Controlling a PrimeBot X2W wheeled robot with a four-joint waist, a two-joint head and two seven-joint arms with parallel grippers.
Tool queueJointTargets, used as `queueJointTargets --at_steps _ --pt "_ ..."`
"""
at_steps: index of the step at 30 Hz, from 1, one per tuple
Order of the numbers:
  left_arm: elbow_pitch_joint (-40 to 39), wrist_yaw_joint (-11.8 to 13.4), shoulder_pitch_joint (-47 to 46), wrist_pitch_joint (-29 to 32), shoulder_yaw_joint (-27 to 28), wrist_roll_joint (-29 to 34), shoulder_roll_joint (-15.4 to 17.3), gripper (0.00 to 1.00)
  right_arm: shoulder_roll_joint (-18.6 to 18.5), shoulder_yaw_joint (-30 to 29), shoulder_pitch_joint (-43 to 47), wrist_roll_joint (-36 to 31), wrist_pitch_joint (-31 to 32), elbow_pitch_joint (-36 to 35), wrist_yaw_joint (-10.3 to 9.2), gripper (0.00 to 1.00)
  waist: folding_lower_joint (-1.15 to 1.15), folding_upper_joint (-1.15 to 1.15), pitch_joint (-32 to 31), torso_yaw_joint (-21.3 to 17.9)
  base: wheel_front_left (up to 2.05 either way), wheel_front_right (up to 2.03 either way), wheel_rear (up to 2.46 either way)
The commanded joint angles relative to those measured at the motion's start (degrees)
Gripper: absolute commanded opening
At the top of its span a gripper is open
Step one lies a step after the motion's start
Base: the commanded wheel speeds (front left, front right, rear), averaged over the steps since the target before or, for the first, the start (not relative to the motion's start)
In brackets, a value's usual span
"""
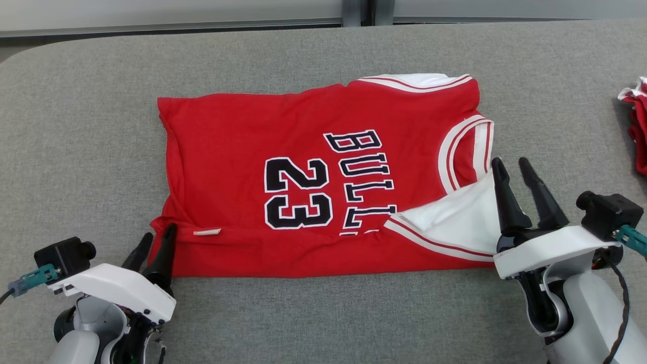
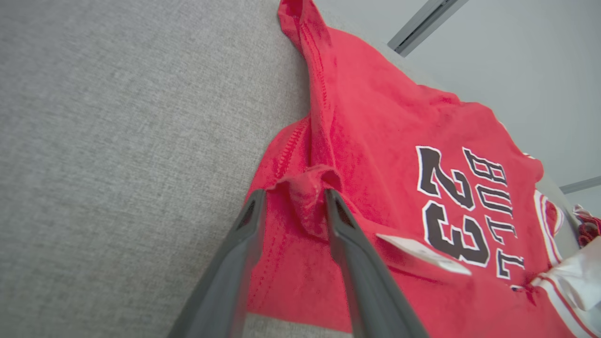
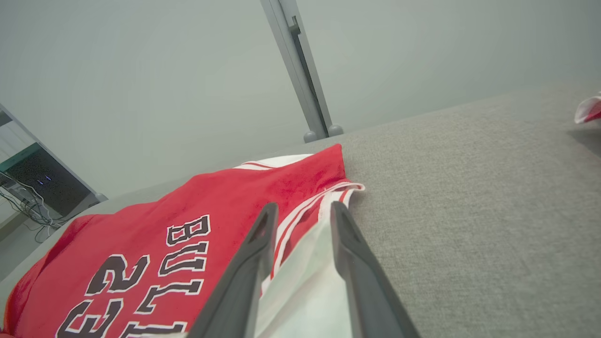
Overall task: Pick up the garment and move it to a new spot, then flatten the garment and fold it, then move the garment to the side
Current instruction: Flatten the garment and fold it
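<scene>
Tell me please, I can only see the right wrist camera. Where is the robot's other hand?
Observer: The left hand is at the red jersey's near left corner, by the hem.
Operator: Is it squeezing the shirt?
Observer: No. Its fingers stand apart, with a little bump of red cloth between them.
Operator: Is anything white over there?
Observer: Yes, a small white tag lies on the jersey just beside that hand.
</scene>
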Motion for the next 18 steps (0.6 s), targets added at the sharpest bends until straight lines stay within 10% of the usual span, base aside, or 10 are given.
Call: queueJointTargets --at_steps 1,9,18 --pt "0.4 -0.6 -1.0 -2.2 0.7 0.8 -0.2 1.00 -0.9 0.4 -1.0 -0.6 -3.1 0.0 0.00 1.00 0.00 0.00 0.2 -0.1 0.00 0.00 0.00" --pt "-0.9 1.3 -0.4 -22.0 0.2 12.5 -1.8 1.00 -3.3 -2.7 1.5 -10.3 -9.7 -6.2 -0.01 1.00 0.00 0.00 -0.6 0.6 0.00 0.00 0.00" --pt "-3.6 2.6 2.3 -26.9 0.4 23.1 -2.5 1.00 -1.8 -7.4 10.5 -16.1 -9.7 -13.1 -0.01 1.00 0.00 0.00 -3.8 0.6 0.00 0.00 0.00"
